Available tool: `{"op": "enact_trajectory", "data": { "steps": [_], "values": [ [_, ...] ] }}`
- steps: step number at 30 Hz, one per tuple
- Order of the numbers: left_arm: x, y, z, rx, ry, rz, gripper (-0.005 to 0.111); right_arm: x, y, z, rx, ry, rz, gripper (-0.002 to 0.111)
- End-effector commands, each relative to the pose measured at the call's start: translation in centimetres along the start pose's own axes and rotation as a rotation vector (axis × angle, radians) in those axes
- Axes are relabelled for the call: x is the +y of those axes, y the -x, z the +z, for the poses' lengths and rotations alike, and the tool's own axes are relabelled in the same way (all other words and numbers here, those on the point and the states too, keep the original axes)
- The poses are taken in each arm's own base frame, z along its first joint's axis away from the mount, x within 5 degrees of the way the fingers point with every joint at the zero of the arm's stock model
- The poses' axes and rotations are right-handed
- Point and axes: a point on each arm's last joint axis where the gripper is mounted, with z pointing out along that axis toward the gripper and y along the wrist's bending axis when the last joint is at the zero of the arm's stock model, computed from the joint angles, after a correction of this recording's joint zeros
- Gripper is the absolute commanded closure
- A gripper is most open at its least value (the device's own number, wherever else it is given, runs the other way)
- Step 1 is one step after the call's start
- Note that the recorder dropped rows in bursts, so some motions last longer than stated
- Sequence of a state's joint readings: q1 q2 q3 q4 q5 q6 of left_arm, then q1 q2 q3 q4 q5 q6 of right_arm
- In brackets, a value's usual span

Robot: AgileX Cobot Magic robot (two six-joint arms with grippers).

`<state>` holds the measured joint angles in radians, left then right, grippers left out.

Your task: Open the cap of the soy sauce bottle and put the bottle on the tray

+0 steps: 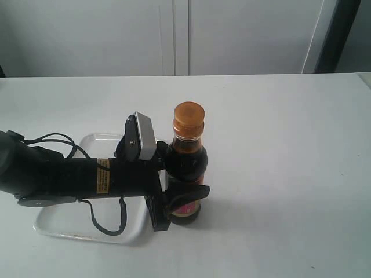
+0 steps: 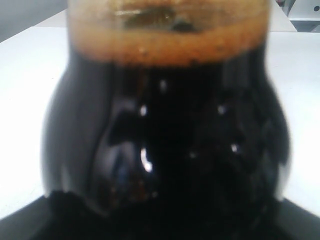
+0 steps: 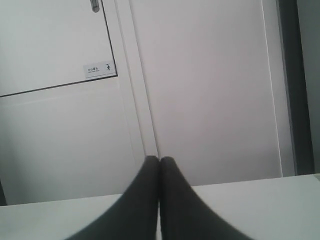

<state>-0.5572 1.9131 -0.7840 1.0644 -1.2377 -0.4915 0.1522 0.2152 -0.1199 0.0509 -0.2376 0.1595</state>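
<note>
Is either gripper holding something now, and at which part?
The left gripper holds the soy sauce bottle by its wide lower body, about at the label's top. The right gripper is shut and holds nothing.

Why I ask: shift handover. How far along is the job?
Done: nothing; the cap sits closed on the bottle. In hand: the left tool grips the bottle, upright beside the tray. Left: open the cap, put the bottle on the tray; the right tool is shut.

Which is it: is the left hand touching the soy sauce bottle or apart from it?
Touching. The exterior view shows the left hand clasping the soy sauce bottle, one finger lying across its front.
</note>
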Motion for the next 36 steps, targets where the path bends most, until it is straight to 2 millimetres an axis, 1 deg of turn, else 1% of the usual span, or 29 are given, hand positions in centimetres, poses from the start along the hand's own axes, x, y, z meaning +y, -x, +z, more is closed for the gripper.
{"op": "enact_trajectory", "data": {
  "steps": [1,4,5,9,10,14,17,18,21,24,26,31,36],
  "values": [
    [-0.4,-0.3,0.0,0.029,-0.033,0.017,0.107,0.5,2.1,2.4,-0.015,0.01,-0.074,0.108],
    [-0.4,-0.3,0.0,0.029,-0.033,0.017,0.107,1.0,3.3,4.3,-0.03,0.028,-0.136,0.108],
    [-0.4,-0.3,0.0,0.029,-0.033,0.017,0.107,1.2,3.6,5.3,-0.028,0.04,-0.164,0.108],
    [-0.4,-0.3,0.0,0.029,-0.033,0.017,0.107,1.9,4.3,8.6,-0.004,0.095,-0.28,0.108],
    [-0.4,-0.3,0.0,0.029,-0.033,0.017,0.107,2.0,4.1,9.7,0.026,0.112,-0.318,0.108],
    [-0.4,-0.3,0.0,0.029,-0.033,0.017,0.107,2.7,3.1,12.9,0.061,0.213,-0.457,0.108],
    [-0.4,-0.3,0.0,0.029,-0.033,0.017,0.107,3.3,1.9,15.0,0.076,0.312,-0.549,0.108],
    [-0.4,-0.3,0.0,0.029,-0.033,0.017,0.107,3.5,1.2,15.8,0.093,0.345,-0.572,0.108],
    [-0.4,-0.3,0.0,0.029,-0.033,0.017,0.107,3.7,-0.2,17.7,0.117,0.408,-0.606,0.108],
    [-0.4,-0.3,0.0,0.029,-0.033,0.017,0.107,4.2,-2.0,19.2,0.101,0.52,-0.669,0.108],
    [-0.4,-0.3,0.0,0.029,-0.033,0.017,0.107,4.4,-2.8,20.0,0.076,0.568,-0.685,0.108],
    [-0.4,-0.3,0.0,0.03,-0.034,0.017,0.107,4.4,-5.7,21.9,0.071,0.639,-0.68,0.108],
    [-0.4,-0.3,0.0,0.03,-0.034,0.017,0.107,4.4,-8.3,23.3,0.055,0.73,-0.762,0.108]
  ]
}}
